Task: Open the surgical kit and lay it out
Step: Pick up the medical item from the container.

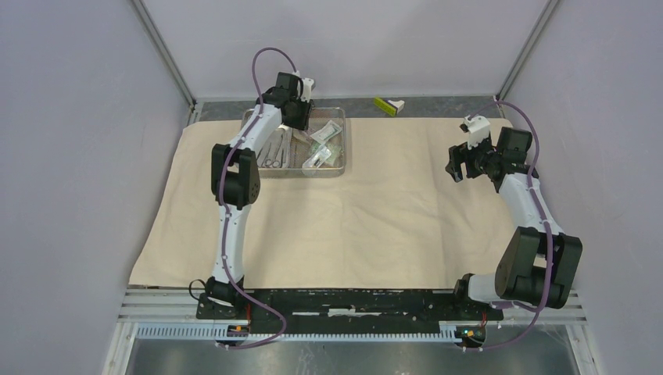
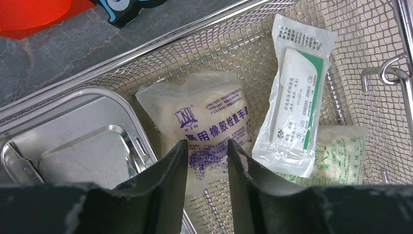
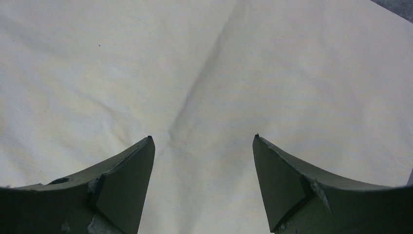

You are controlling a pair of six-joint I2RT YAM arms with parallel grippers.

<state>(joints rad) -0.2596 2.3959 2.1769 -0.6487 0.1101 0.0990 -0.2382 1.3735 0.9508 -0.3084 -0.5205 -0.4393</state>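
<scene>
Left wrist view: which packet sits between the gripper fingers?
The purple-printed packet, leftmost of three, beside the inner steel tray; the green-striped packet and green-printed packet lie to its right.

Held L arm (image 1: 231, 176) stretched to upper left-centre of top view, elbow bent, wrist tipped down. Had L gripper (image 2: 207, 151) jaws close together w/ slim gap showing; couldn't tell if gripping. Held R arm (image 1: 532, 203) folded at right of frame, forearm raised. Had R gripper (image 3: 202, 141) aimed left, jaws spread wide.
</scene>
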